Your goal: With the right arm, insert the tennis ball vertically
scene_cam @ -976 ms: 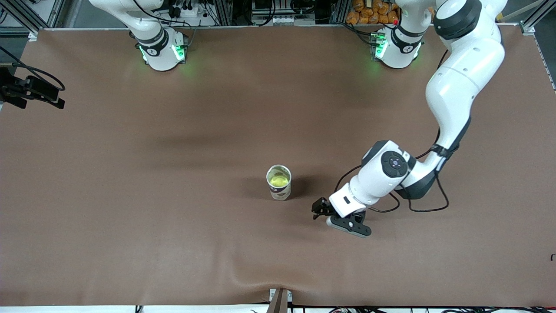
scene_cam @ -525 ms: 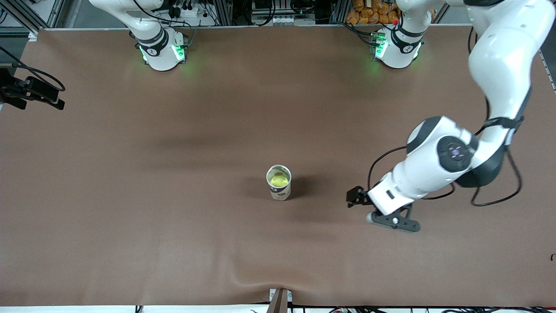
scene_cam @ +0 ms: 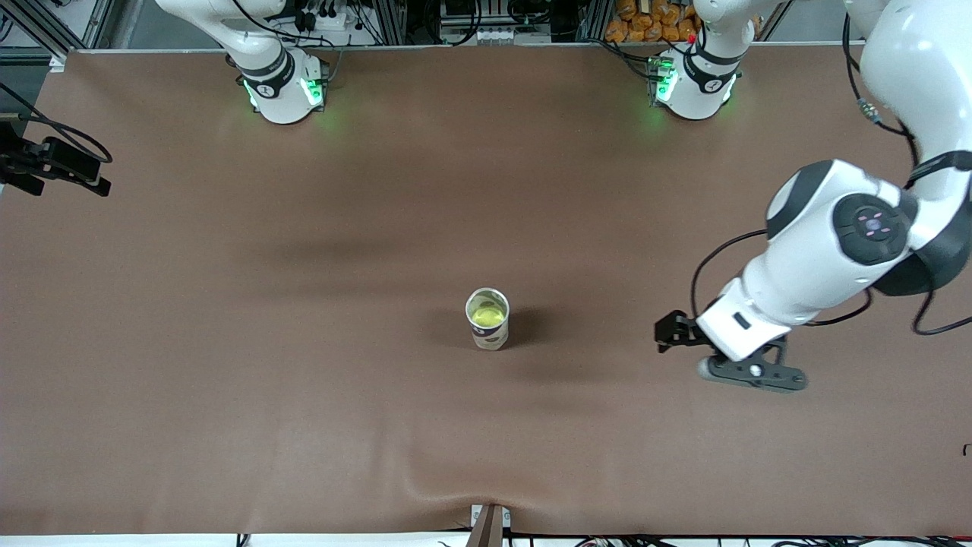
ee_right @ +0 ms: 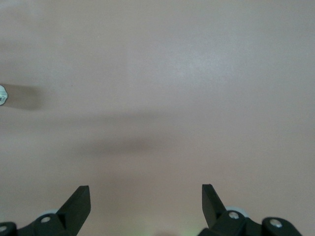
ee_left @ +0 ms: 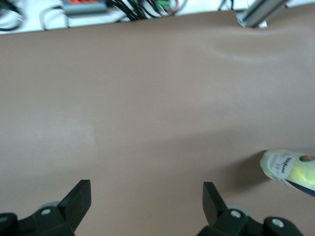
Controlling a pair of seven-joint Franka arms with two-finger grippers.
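The ball (scene_cam: 487, 312) is sitting in the upright can (scene_cam: 487, 328) — both claws, left (scene_cam: 748, 363) and right (ee_right: 145, 201), are hanging spread and empty, well apart from it.

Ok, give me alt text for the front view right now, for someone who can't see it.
An upright can with a yellow tennis ball inside stands mid-table on the brown table cover. The left gripper, open and empty, hangs over bare cover toward the left arm's end; of the right arm only the base and, at the far left edge, the gripper show.
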